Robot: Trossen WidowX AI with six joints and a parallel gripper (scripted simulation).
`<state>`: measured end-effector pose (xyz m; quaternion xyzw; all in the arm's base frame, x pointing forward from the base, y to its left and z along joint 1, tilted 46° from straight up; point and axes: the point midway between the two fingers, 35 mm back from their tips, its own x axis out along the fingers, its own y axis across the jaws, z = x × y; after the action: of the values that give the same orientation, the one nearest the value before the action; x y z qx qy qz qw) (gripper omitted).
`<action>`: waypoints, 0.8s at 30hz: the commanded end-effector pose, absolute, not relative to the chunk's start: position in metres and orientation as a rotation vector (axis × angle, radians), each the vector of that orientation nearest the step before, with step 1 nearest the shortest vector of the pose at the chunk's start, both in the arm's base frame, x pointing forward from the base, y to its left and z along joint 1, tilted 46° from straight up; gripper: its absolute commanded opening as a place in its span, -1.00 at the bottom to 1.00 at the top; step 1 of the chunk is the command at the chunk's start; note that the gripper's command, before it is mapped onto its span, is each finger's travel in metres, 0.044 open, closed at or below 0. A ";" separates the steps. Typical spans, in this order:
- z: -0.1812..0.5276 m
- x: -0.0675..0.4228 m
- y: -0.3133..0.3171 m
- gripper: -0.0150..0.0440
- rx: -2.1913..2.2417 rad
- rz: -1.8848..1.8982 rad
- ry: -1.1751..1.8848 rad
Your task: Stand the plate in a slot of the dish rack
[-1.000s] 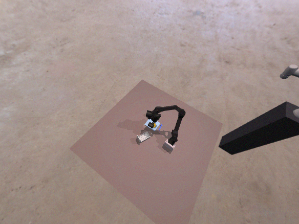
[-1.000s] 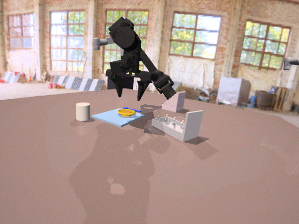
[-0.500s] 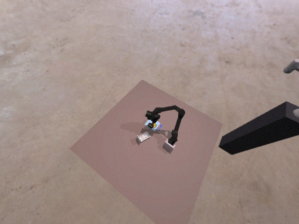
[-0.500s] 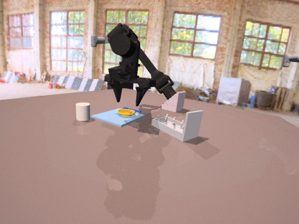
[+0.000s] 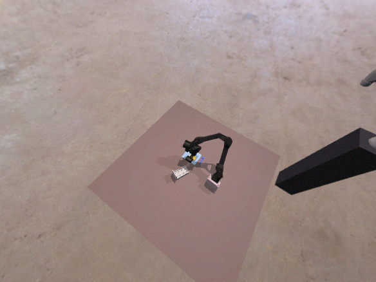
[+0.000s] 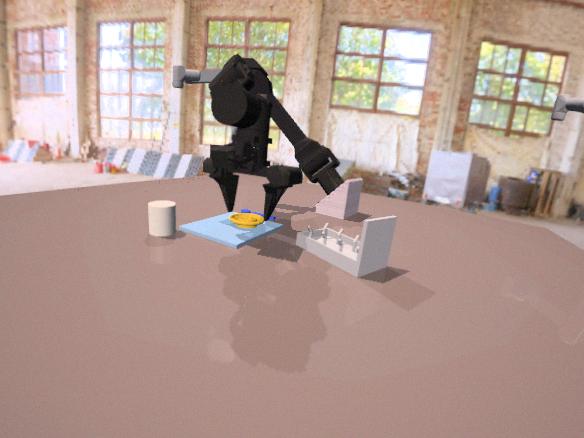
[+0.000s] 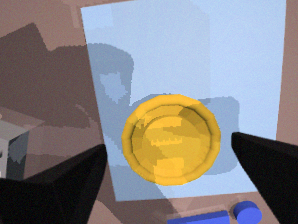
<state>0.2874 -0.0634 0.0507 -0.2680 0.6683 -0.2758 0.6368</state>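
A small yellow plate [image 7: 171, 137] [image 6: 245, 219] [image 5: 194, 158] lies flat on a light blue mat [image 7: 200, 50] [image 6: 215, 231] [image 5: 185, 156]. My gripper [image 7: 168, 145] [image 6: 248, 210] is open and empty, pointing down just above the plate, with one black finger on each side of it. The white dish rack [image 6: 350, 243] [image 5: 179, 174] with its upright rails stands on the table to the right of the mat; a corner of it shows at the left edge of the wrist view [image 7: 10, 142].
A blue utensil [image 7: 220, 216] [image 5: 201, 159] lies at the mat's edge near the plate. A cream cylinder [image 6: 162, 218] stands left of the mat. The arm's pink base block [image 6: 341, 198] [image 5: 214, 184] is behind the rack. A dark long block [image 5: 328, 162] lies off the table.
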 end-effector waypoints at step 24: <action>0.040 0.284 -0.077 0.61 -0.620 -0.635 1.531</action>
<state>0.2843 -0.0766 0.0399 -0.2686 0.6698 -0.2773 0.6343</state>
